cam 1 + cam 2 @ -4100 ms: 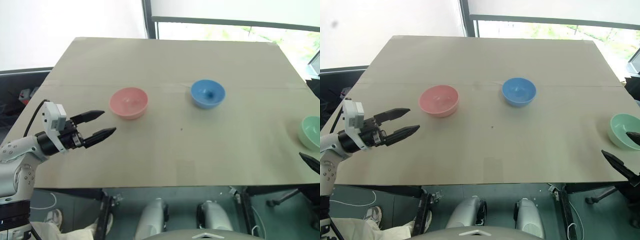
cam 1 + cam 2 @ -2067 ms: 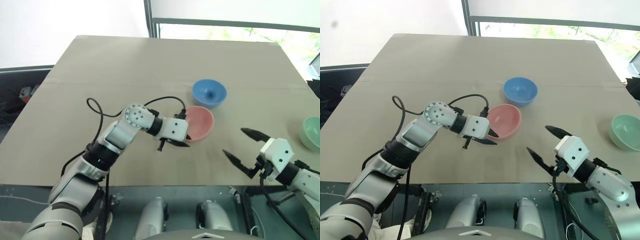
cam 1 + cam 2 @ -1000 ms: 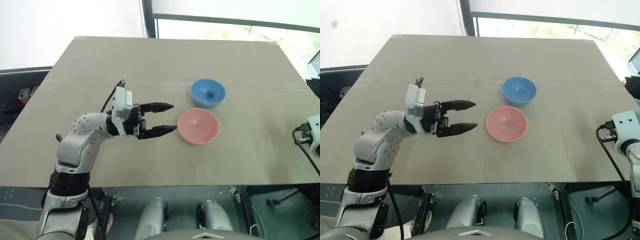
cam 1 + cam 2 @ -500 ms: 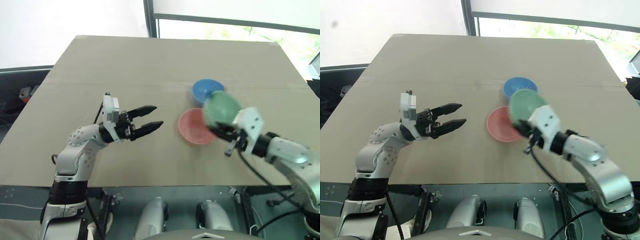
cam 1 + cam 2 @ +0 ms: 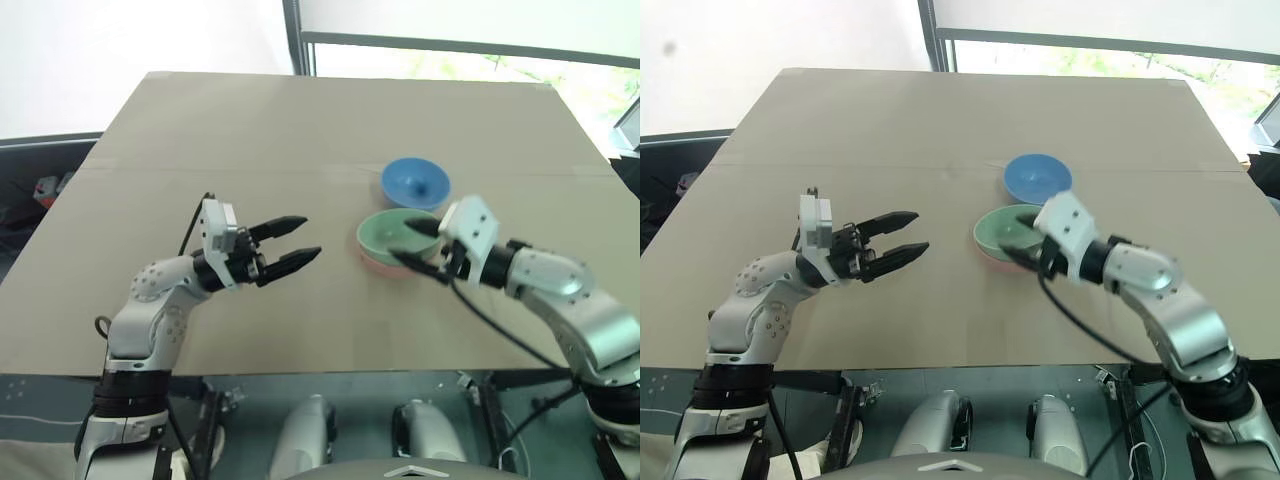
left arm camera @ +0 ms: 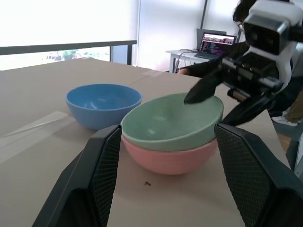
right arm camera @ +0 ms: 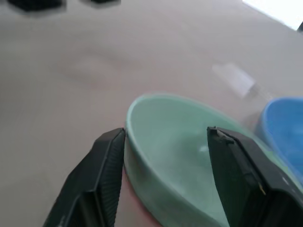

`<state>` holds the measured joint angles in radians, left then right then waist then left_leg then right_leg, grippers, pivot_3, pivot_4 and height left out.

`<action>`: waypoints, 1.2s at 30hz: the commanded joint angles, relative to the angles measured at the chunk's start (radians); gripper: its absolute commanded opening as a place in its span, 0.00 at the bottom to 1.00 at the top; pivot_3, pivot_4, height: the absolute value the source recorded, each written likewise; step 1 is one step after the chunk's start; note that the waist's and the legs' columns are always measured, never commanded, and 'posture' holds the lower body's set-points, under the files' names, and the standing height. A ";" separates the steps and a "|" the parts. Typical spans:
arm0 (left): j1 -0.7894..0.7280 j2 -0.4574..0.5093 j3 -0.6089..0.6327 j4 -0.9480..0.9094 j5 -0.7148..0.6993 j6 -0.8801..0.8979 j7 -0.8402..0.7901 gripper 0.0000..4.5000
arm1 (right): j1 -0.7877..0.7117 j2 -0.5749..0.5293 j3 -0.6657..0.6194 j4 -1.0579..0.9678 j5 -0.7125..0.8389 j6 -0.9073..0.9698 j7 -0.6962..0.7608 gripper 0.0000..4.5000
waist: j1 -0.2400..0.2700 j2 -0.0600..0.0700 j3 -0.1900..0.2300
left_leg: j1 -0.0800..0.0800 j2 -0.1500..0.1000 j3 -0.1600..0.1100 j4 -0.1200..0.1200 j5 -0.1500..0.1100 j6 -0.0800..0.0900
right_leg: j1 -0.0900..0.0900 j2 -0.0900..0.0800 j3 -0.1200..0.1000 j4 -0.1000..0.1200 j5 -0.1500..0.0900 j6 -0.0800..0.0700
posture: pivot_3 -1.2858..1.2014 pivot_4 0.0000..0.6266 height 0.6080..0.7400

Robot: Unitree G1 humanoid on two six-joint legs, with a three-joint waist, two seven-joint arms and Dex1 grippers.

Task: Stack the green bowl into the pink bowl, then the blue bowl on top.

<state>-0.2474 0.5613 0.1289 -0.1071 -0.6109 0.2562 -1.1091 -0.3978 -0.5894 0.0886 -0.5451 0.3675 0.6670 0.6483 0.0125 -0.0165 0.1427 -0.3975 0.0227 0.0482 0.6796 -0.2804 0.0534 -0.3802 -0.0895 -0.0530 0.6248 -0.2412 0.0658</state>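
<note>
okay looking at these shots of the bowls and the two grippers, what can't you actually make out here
- Pink bowl: its inside is hidden in every view by the green bowl nested in it.
- Whether the right gripper touches the green bowl's rim: its open fingers straddle the rim, contact unclear.
- Blue bowl: cut off by the right wrist view's edge.

No readable text, label, brand or number anywhere. Laptop screen (image 6: 217, 41) beyond the green bowl (image 6: 173, 120) lit, its contents too small to make out.
</note>
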 commanded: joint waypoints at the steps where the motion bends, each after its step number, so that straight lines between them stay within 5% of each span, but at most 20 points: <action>1: 0.007 0.002 0.022 -0.052 -0.013 -0.009 0.017 0.73 | -0.116 -0.052 -0.062 0.159 -0.087 -0.131 -0.002 0.59 | 0.003 0.000 0.000 | 0.000 0.000 0.000 0.000 0.000 0.000 | 0.000 0.000 0.000 0.000 0.000 0.000 | 0.52 0.24 1.00; 4: 0.016 0.002 0.023 -0.061 -0.012 -0.011 0.025 0.73 | -0.167 -0.132 0.020 0.385 -0.252 -0.381 0.050 0.59 | 0.003 -0.001 0.000 | 0.000 -0.001 -0.001 0.000 0.000 0.000 | 0.000 0.000 -0.001 -0.001 0.000 0.000 | 0.52 0.24 1.00; 12: 0.080 0.012 0.046 -0.128 -0.015 -0.006 0.056 0.73 | -0.362 -0.107 0.214 1.003 -0.566 -0.949 0.036 0.59 | -0.026 0.001 0.001 | 0.001 -0.001 0.003 -0.004 0.000 0.000 | -0.002 0.000 0.002 -0.001 0.000 0.000 | 0.52 0.24 1.00; 21: 0.162 0.030 0.085 -0.224 -0.036 0.015 0.111 0.73 | -0.496 -0.004 0.294 1.313 -0.696 -1.191 0.003 0.59 | -0.026 0.002 0.002 | 0.000 0.000 0.003 -0.006 0.001 -0.001 | -0.002 0.000 0.002 -0.002 0.000 0.000 | 0.52 0.24 1.00; 24: 0.183 0.034 0.091 -0.246 -0.038 0.018 0.123 0.73 | -0.528 0.019 0.294 1.381 -0.713 -1.219 0.002 0.41 | -0.025 0.002 0.002 | 0.001 0.000 0.002 -0.006 0.001 -0.002 | -0.002 -0.001 0.001 -0.003 0.000 0.000 | 0.52 0.24 1.00; 28: 0.200 0.035 0.096 -0.265 -0.041 0.020 0.141 0.73 | -0.550 0.022 0.291 1.421 -0.729 -1.257 0.005 0.03 | -0.026 0.003 0.003 | 0.001 0.000 0.002 -0.006 0.001 -0.002 | -0.002 -0.001 0.001 -0.003 0.000 0.000 | 0.52 0.24 1.00; 32: 0.201 0.031 0.088 -0.266 -0.036 0.016 0.151 0.73 | -0.551 -0.001 0.263 1.392 -0.705 -1.275 0.030 0.00 | -0.028 0.003 0.003 | 0.001 0.000 0.002 -0.007 0.002 -0.003 | -0.002 0.000 0.001 -0.003 0.000 0.000 | 0.52 0.24 1.00; 36: 0.192 0.027 0.078 -0.258 -0.030 0.013 0.160 0.73 | -0.497 -0.025 0.152 1.167 -0.464 -1.144 0.208 0.00 | -0.027 0.004 0.004 | 0.001 0.000 0.002 -0.007 0.002 -0.003 | -0.002 -0.001 0.001 -0.003 0.000 0.000 | 0.52 0.24 1.00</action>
<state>-0.0508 0.5862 0.1960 -0.3342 -0.6315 0.2787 -0.9534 -0.8932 -0.5950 0.3180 0.7525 -0.2257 -0.5320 0.7885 -0.0143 -0.0121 0.1464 -0.3969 0.0231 0.0500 0.6726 -0.2787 0.0505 -0.3820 -0.0901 -0.0521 0.6221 -0.2412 0.0657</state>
